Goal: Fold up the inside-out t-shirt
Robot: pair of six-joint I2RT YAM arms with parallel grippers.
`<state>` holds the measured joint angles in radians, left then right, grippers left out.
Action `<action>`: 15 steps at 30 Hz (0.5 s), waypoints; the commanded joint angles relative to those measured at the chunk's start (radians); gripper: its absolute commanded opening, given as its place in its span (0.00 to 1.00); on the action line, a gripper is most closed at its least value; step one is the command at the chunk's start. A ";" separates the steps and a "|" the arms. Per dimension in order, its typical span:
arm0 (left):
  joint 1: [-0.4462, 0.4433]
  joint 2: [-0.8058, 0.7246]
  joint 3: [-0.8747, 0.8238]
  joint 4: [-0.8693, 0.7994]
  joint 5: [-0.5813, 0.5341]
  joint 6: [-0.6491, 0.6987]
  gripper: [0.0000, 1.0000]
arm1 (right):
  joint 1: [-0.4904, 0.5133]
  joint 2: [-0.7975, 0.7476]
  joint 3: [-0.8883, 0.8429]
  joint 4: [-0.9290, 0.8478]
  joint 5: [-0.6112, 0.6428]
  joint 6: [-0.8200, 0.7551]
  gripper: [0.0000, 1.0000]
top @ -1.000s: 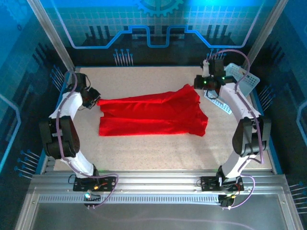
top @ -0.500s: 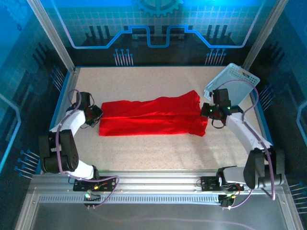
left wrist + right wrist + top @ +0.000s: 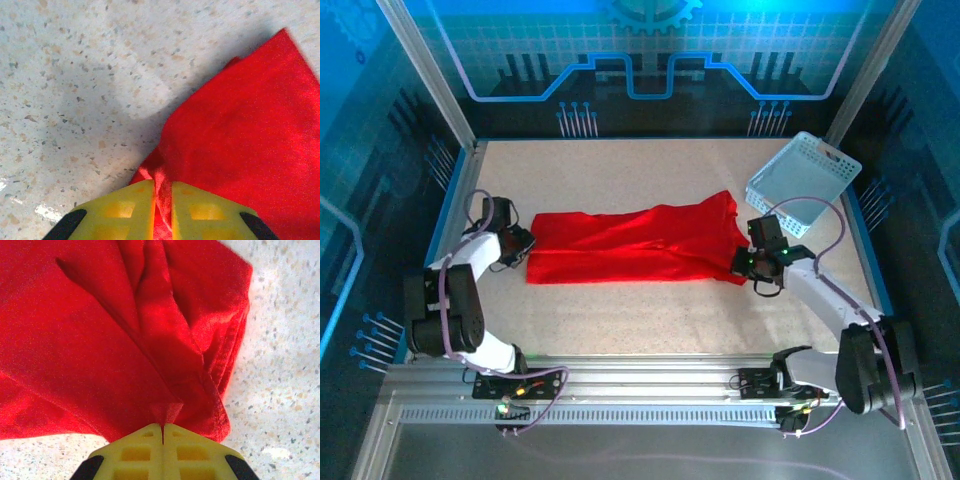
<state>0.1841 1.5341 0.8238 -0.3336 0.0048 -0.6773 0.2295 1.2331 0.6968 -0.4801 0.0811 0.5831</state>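
I've got the t-shirt (image 3: 635,245) across the table's (image 3: 620,320) middle — left gripper (image 3: 161,186) nipping its left end, jaws nearly closed, right gripper (image 3: 162,428) clamped tight on the other — taut, I reckon, for a clean fold

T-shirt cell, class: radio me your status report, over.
Left gripper pinching t-shirt, left end. Right gripper shut on right end. It lies flat between them. Basket far right, apart from cloth.

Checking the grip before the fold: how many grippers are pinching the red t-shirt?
2. The left gripper pinches the left end of the t-shirt; the right gripper pinches its right end, near the basket.
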 commanded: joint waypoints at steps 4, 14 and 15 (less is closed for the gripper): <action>-0.001 -0.066 0.019 -0.061 -0.049 0.010 0.35 | 0.004 -0.002 0.114 -0.104 0.136 0.001 0.35; -0.154 -0.160 0.173 -0.157 -0.083 0.042 0.63 | 0.113 0.098 0.323 -0.011 0.022 -0.111 0.65; -0.187 -0.137 0.189 -0.150 -0.071 0.040 0.64 | 0.132 0.143 0.341 0.008 0.015 -0.109 0.66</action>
<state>0.0818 1.3605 0.9672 -0.4656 -0.0929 -0.6655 0.3126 1.2736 1.0088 -0.5304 0.1661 0.5037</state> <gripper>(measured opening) 0.636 0.655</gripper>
